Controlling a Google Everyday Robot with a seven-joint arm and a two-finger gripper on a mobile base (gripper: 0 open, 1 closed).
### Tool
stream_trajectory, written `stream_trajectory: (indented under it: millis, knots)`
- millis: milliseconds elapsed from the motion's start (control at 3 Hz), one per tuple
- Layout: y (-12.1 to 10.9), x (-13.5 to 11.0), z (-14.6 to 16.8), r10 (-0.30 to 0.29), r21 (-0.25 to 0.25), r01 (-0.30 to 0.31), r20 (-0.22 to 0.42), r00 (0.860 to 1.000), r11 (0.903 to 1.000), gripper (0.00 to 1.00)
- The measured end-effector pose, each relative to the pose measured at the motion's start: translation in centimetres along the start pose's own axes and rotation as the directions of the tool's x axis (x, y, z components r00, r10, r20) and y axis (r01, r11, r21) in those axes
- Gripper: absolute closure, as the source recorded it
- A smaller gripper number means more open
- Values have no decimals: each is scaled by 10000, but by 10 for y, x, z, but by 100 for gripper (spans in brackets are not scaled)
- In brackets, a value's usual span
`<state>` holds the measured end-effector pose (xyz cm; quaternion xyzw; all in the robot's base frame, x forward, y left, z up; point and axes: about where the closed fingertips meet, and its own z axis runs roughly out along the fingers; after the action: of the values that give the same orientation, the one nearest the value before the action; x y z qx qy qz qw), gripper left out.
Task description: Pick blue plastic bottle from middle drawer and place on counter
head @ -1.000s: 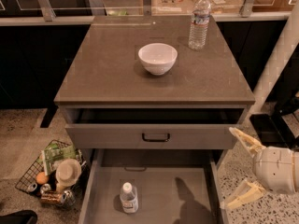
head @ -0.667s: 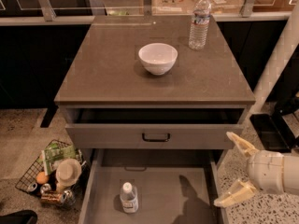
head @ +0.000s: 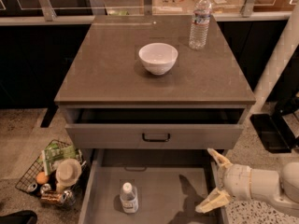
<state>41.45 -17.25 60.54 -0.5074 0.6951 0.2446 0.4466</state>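
Cream two-finger gripper [head: 214, 181] hovering, jaws spread, right of deep grey middle drawer [head: 154, 181]
Squat clear white-capped plastic bottle [head: 129, 198] is standing upright to its left

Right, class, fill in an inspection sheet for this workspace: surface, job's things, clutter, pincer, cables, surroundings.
Surface: the counter carries a white bowl near its middle and a water bottle at its far right corner.
Job's things: the blue plastic bottle sits on the floor of the open middle drawer, untouched.
Clutter: the top drawer is partly open above it.
Pincer: the pincer is open, at the middle drawer's right rim as pictured, well apart from the bottle.
Cables: nothing seen.
Surroundings: a wire basket of odds and ends stands on the speckled floor beside the cabinet.
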Motion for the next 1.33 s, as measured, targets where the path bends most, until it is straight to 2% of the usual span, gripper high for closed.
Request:
stream_trajectory:
  millis: [333, 667, 1000, 1333]
  knots:
    - [6, 10, 43, -46, -791, 93, 602, 9982, 9968, 0]
    - [18, 16, 84, 20, -1582, 176, 1231, 9924, 9872, 0]
    - [30, 21, 118, 8, -2013, 324, 1628, 9867, 9790, 0]
    - [42, 23, 146, -72, -2153, 490, 1907, 9816, 9753, 0]
